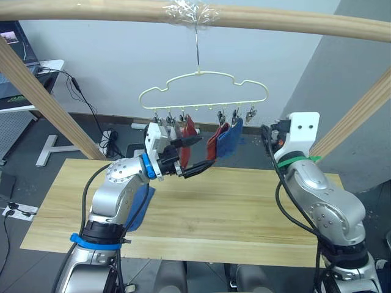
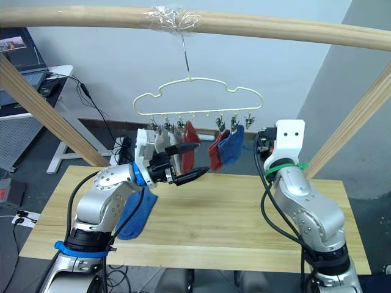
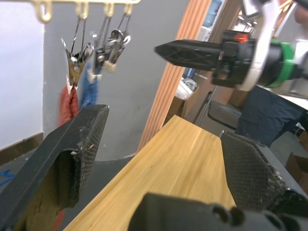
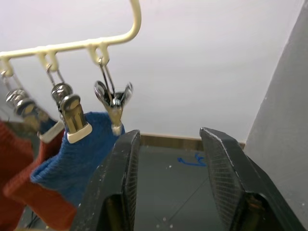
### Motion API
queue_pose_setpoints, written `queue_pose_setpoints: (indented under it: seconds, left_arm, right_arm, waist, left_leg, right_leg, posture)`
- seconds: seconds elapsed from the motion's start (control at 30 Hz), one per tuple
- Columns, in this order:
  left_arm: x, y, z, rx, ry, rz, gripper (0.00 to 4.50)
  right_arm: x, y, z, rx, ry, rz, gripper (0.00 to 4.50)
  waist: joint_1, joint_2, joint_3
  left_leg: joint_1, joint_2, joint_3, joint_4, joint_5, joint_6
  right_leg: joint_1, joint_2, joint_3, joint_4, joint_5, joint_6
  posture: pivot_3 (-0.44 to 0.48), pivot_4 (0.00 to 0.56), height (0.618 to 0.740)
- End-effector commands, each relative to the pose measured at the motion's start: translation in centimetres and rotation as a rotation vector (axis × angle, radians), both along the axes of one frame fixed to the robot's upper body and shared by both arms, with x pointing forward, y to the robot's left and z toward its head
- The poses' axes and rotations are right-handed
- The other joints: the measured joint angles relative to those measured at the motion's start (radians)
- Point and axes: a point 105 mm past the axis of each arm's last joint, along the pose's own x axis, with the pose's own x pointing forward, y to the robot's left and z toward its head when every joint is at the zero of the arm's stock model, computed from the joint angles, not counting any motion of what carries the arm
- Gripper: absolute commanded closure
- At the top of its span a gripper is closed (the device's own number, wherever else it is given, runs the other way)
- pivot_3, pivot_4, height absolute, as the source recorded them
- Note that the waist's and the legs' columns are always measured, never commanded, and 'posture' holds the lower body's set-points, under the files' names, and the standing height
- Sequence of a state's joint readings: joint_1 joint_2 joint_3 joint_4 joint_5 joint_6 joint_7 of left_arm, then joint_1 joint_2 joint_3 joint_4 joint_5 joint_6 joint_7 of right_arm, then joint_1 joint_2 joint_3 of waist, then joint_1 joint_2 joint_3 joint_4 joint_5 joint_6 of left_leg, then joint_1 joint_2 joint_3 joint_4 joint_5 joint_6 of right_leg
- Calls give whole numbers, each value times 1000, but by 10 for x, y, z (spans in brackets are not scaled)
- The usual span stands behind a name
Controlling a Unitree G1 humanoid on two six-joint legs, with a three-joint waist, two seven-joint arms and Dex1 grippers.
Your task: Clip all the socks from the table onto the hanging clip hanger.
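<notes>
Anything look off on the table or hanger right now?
One blue sock is lying on the table beneath the left arm. On the hanger, the clipped socks hang in place. Both hands are open and empty.

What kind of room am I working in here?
Probably a lab or workshop rigged for testing: a hanger taped to a wooden pole, a bare table, and a desk with cables behind.
</notes>
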State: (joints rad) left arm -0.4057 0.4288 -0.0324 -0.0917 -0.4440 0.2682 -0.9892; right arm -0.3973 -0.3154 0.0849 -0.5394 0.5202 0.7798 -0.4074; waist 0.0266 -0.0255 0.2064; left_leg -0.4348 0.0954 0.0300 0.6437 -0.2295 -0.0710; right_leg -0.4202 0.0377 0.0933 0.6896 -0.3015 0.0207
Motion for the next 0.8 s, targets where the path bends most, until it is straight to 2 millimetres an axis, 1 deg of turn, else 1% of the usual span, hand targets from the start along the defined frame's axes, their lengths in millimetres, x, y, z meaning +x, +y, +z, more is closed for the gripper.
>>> queue_pose_setpoints:
  seconds: [0.03, 0.23, 0.33, 0.37, 0.8]
  left_arm:
    - [-3, 2, 17, -25, -64, 0, 253]
    - [-6, 1, 28, -36, -103, -22, 253]
    - [-7, 1, 32, -40, -108, -24, 253]
    - [-7, 2, 32, -40, -110, -24, 253]
    - [-10, 2, 35, -46, -116, -19, 253]
  right_arm:
    - [4, 6, 13, 1, -73, 7, 2438]
    - [14, 20, 16, 12, -98, 37, 2438]
    - [18, 24, 15, 14, -102, 42, 2438]
    - [18, 24, 15, 15, -104, 41, 2438]
    - [16, 34, 15, 26, -107, 62, 2438]
  waist:
    - [0, 0, 0]
    - [1, 0, 1]
    - [2, 0, 1]
    - [3, 0, 1]
    - [5, 1, 1]
  left_leg:
    - [0, 0, 0, 0, 0, 0]
    - [0, 0, 0, 0, 0, 0]
    - [0, 0, 0, 0, 0, 0]
    - [0, 0, 0, 0, 0, 0]
    - [0, 0, 0, 0, 0, 0]
  right_leg:
    - [0, 0, 0, 0, 0, 0]
    - [0, 0, 0, 1, 0, 0]
    - [0, 0, 0, 1, 0, 0]
    - [0, 0, 0, 1, 0, 0]
    - [0, 0, 0, 1, 0, 0]
  posture:
    - [166, 229, 740]
    - [170, 231, 740]
    - [170, 231, 740]
    - [189, 234, 740]
    - [187, 236, 740]
